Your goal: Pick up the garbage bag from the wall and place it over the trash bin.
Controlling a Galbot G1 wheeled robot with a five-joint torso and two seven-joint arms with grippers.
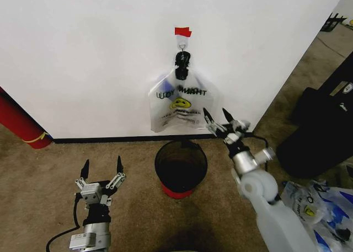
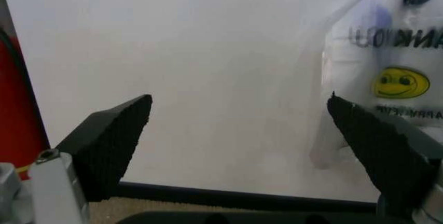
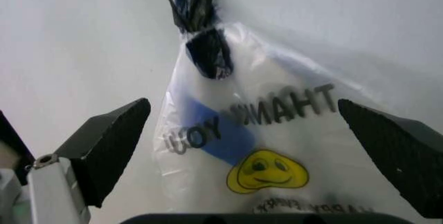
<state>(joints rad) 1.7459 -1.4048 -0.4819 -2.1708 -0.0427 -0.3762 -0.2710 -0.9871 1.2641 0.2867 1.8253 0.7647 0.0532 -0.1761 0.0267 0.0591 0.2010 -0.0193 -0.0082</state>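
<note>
The garbage bag, clear plastic with a yellow smiley face and black lettering, hangs from a small hook on the white wall under a red tape strip. Directly below it the round black mesh trash bin with a red base stands on the carpet. My right gripper is open, raised just right of the bag's lower edge and not touching it. The right wrist view looks straight at the bag, between the open fingers. My left gripper is open and low, left of the bin; its wrist view catches the bag off to one side.
A large red cylinder leans at the wall's left end. A bulky black object stands at the right past the wall's corner. Several more printed plastic bags lie on the floor at the lower right. Open carpet surrounds the bin.
</note>
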